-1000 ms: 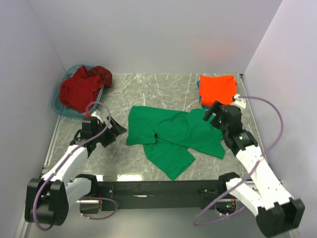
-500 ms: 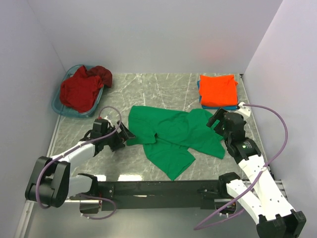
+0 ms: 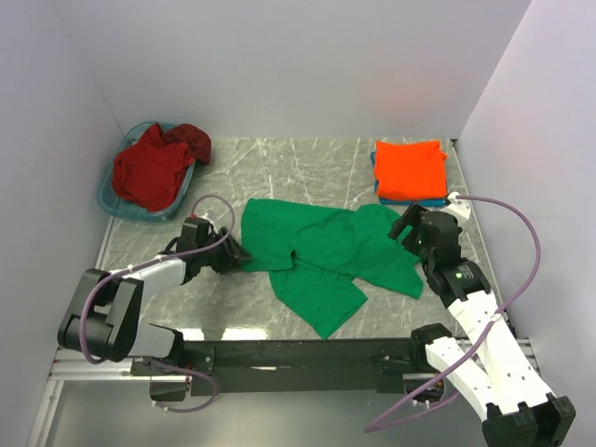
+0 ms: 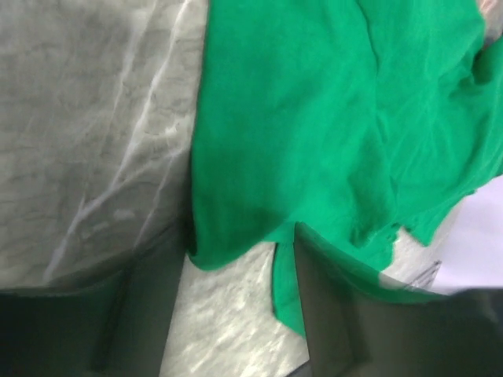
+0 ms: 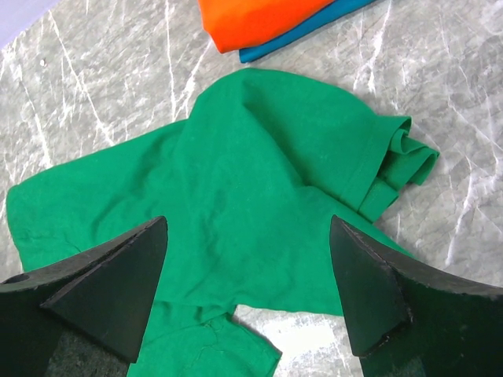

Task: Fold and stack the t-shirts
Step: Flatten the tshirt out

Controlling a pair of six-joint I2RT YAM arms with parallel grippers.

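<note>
L claw (image 4: 232, 263) seems apart at green tee (image 3: 321, 247) hem — tips blurred, contact unclear; R claw (image 5: 250, 228) wide apart over tee.

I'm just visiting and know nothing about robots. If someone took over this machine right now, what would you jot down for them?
Left gripper: open, low at the left edge of the green shirt, holding nothing.
Right gripper: open, above that shirt's right sleeve, holding nothing.
The green shirt lies spread and rumpled mid-table.
Done: orange shirt folded and stacked on a blue shirt at the far right.
Left: fold and stack the green shirt, then the red shirts heaped in the basket.
</note>
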